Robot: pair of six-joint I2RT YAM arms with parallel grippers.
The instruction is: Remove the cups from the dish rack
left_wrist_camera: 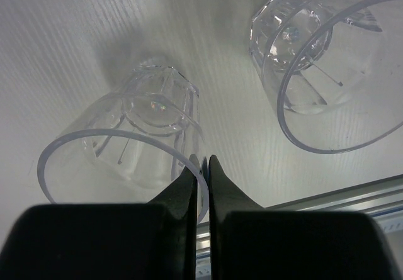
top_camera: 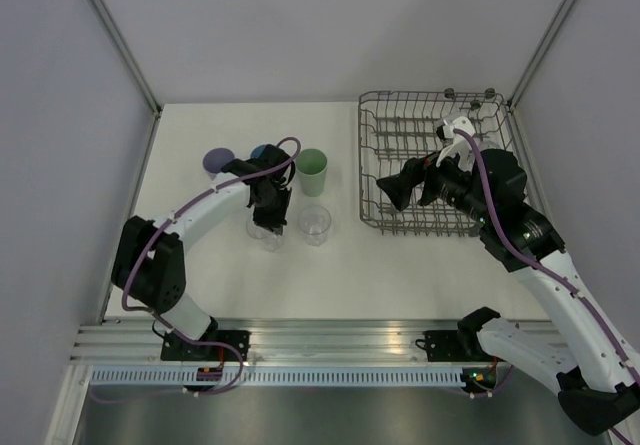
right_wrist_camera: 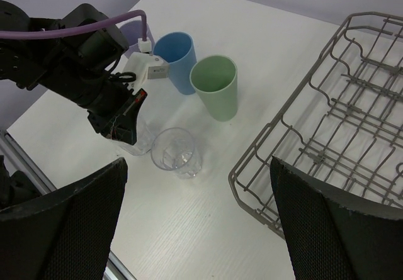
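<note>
My left gripper (top_camera: 268, 215) is shut on the rim of a clear glass (top_camera: 266, 235) that stands on the table; one finger is inside the glass (left_wrist_camera: 126, 154) and one outside, as the left wrist view (left_wrist_camera: 206, 167) shows. A second clear glass (top_camera: 315, 223) stands just right of it and also shows in the left wrist view (left_wrist_camera: 321, 72). Behind them stand the lavender (top_camera: 218, 161), blue (top_camera: 263, 152) and pale green (top_camera: 311, 171) tumblers. My right gripper (top_camera: 395, 191) is open and empty, above the left side of the dish rack (top_camera: 436, 205). Only two clear glasses show on the table.
The part of the grey wire rack (right_wrist_camera: 352, 123) seen in the right wrist view holds no cups. The left arm (right_wrist_camera: 75, 60) leans over the glasses, with the clear glass (right_wrist_camera: 177, 153) beside it. An aluminium rail (top_camera: 330, 340) runs along the near table edge.
</note>
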